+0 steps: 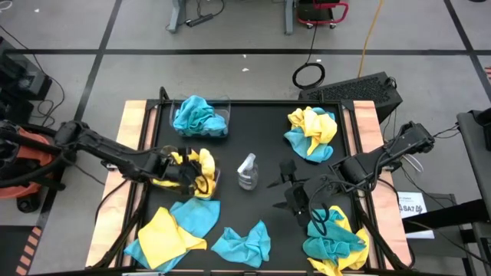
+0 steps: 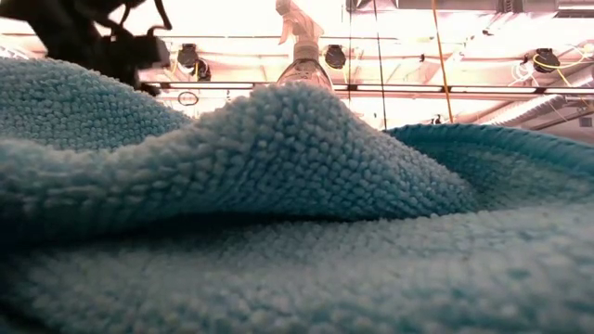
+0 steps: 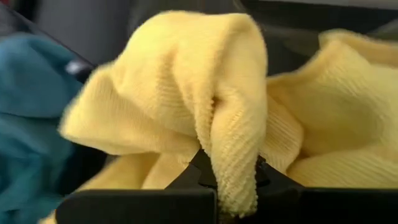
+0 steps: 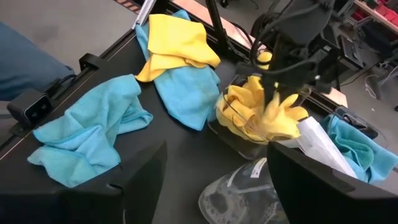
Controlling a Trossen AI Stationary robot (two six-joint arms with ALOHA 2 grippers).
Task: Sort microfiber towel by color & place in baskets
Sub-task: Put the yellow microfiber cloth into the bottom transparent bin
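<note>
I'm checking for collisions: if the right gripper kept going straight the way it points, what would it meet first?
Most likely the spray bottle, directly ahead of the open right gripper; beyond it stands the basket of yellow towels. Depth is uncertain.

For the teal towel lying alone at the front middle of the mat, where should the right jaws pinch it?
Take the lone teal towel by the raised peak near its upper right corner, coming straight down from above. It lies crumpled with folds standing up, so a ridge offers more to pinch than the flat edges. The right gripper, open, hovers just up and right of it; the spray bottle stands well clear.
</note>
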